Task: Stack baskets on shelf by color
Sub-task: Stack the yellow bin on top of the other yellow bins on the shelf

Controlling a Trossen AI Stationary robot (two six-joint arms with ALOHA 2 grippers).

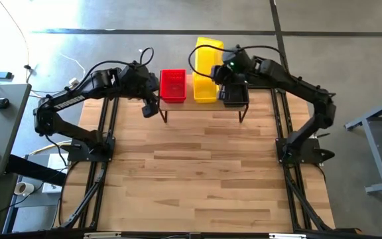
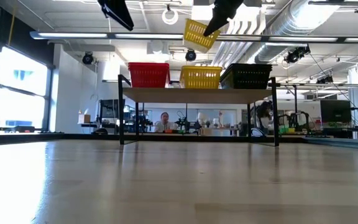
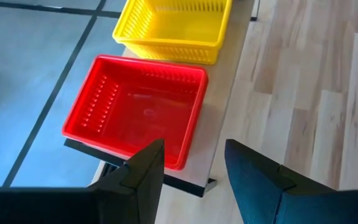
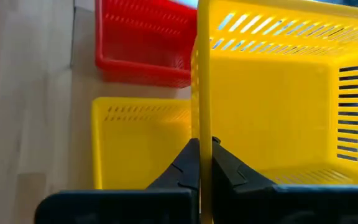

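The shelf stands at the table's far edge and carries a red basket, a yellow basket and a black basket side by side. My right gripper is shut on a second yellow basket, held in the air above the shelf's yellow one. My left gripper is open and hovers above and just left of the red basket, touching nothing. My right gripper pinches the held yellow basket's wall at its rim, one finger inside the basket and one outside. The fingers come down at a slant from above. The basket hangs tilted, lifted clear above the shelf and the baskets on it.
The wide wooden tabletop spreads out in front of the shelf. Grey floor lies beyond the table's far edge. In the low view the room behind holds benches, equipment and a person far off.
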